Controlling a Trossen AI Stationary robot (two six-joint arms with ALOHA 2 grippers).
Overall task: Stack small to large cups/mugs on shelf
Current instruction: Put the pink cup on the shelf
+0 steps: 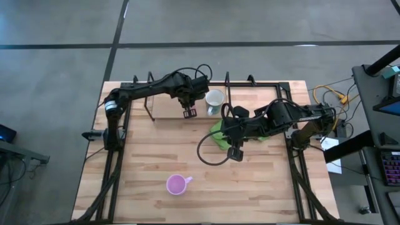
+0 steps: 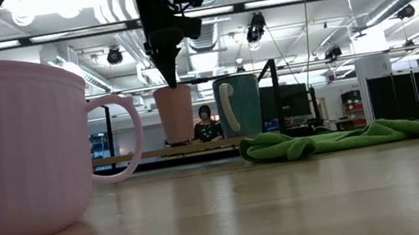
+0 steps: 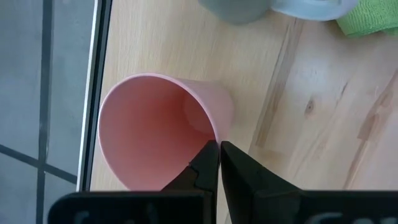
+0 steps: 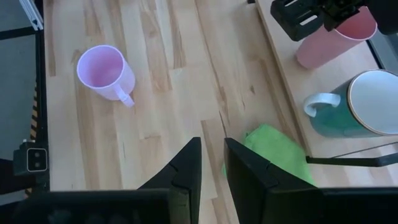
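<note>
A red-pink cup (image 3: 155,124) stands upright on the light-wood shelf (image 1: 165,107) at the table's far side; it also shows in the low view (image 2: 175,114). My left gripper (image 3: 219,149) is above it, shut on its rim. A teal mug (image 1: 214,100), white inside and with a white handle, stands on the shelf beside the cup. A lilac mug (image 1: 177,184) stands on the table near the front edge. My right gripper (image 4: 212,163) is narrowly open and empty, hovering over the table's middle near the green cloth. My left gripper holds the red-pink cup by its rim (image 3: 210,138), one finger inside the cup and one outside. The fingers come from above, pointing down. The cup is upright, and its base appears to rest on the shelf board (image 2: 140,155).
A green cloth (image 1: 220,134) lies crumpled on the table in front of the shelf, under the right arm. Thin black rods (image 1: 229,94) frame the shelf. A person (image 2: 206,122) shows far behind the table.
</note>
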